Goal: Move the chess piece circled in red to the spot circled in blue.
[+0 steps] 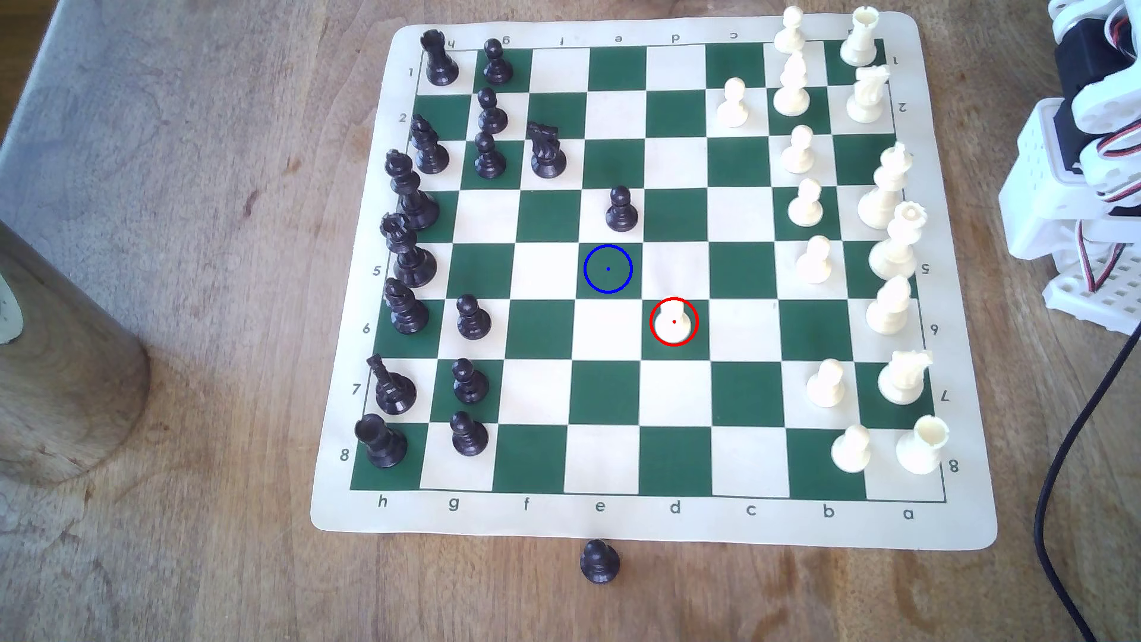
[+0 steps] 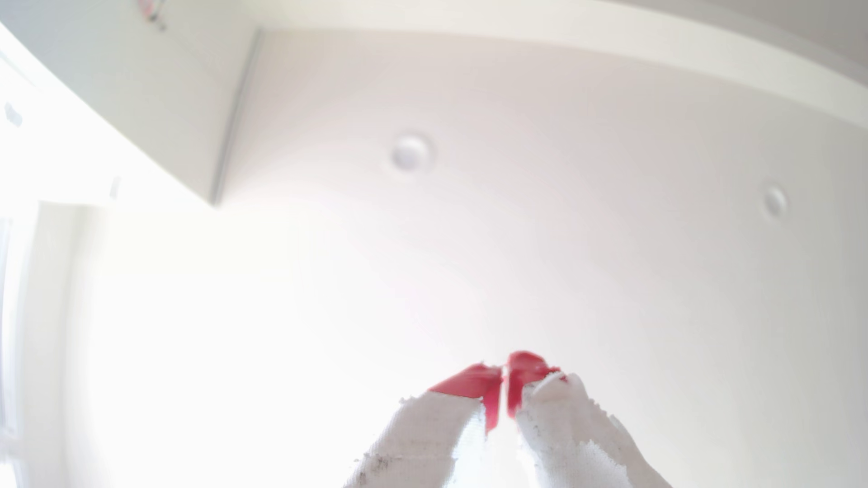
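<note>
The red-tipped, white-wrapped jaws (image 2: 505,375) meet at their tips, holding nothing, aimed at a white ceiling (image 2: 516,187). The small cream-white plastic pawn (image 1: 673,321) stands red-ringed on a green square, diagonally adjacent to the blue-ringed dark green square (image 1: 608,269).

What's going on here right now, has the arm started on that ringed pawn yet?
Not yet. The white pawn stands upright on its red-ringed green square, with nothing touching it. The blue-ringed square is free, diagonally next to it toward the exterior view's upper left, with a black pawn one square beyond. The arm sits folded off the board at the exterior view's right edge. In the wrist view the end effector points at the ceiling, its red tips together and holding nothing.
</note>
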`<state>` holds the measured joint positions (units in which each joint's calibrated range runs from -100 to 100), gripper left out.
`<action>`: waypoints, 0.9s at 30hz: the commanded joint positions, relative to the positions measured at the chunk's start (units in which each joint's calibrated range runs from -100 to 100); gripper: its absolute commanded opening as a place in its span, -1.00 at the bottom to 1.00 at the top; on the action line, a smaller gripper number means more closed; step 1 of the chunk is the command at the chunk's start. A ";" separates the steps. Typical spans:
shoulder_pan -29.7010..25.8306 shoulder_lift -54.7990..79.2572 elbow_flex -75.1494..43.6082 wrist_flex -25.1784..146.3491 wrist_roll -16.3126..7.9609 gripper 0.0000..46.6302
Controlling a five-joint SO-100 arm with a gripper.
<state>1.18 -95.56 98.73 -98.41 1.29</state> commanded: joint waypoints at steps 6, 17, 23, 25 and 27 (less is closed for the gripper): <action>-1.30 -0.28 -5.63 34.03 0.05 -0.99; -3.41 -0.28 -19.95 85.06 -0.34 -0.99; -0.67 0.65 -28.47 109.63 -0.39 -0.99; -0.28 -0.20 -30.38 116.34 -1.42 -0.96; -1.06 0.74 -37.36 132.07 -1.90 -0.99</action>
<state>0.44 -95.64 72.89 14.02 0.12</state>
